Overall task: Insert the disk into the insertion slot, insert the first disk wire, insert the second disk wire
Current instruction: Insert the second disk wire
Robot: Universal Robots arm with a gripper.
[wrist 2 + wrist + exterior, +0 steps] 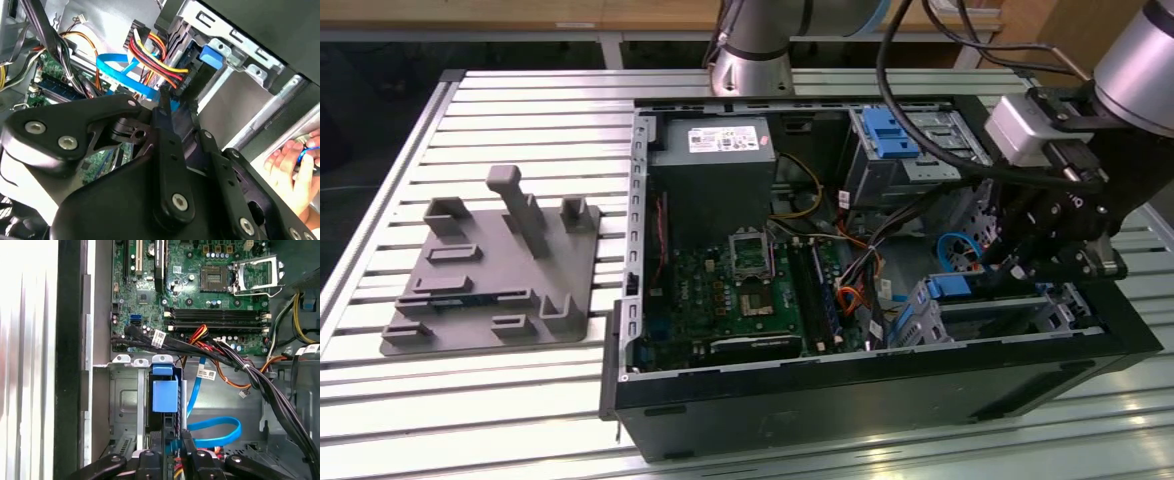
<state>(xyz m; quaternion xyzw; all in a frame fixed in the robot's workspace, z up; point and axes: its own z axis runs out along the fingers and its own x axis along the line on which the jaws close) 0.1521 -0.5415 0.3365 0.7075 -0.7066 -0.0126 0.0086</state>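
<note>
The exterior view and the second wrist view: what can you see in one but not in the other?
In the exterior view alone: the grey plastic holder on the slatted table, and the whole open computer case.

In the second wrist view alone: a person's hand beside the case, and the red and yellow wires up close.

Both share: the gripper down at the insertion slot, and the second disk wire looping nearby.

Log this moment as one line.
gripper: at disk rear | disk: in slot | blue wire: by gripper
</note>
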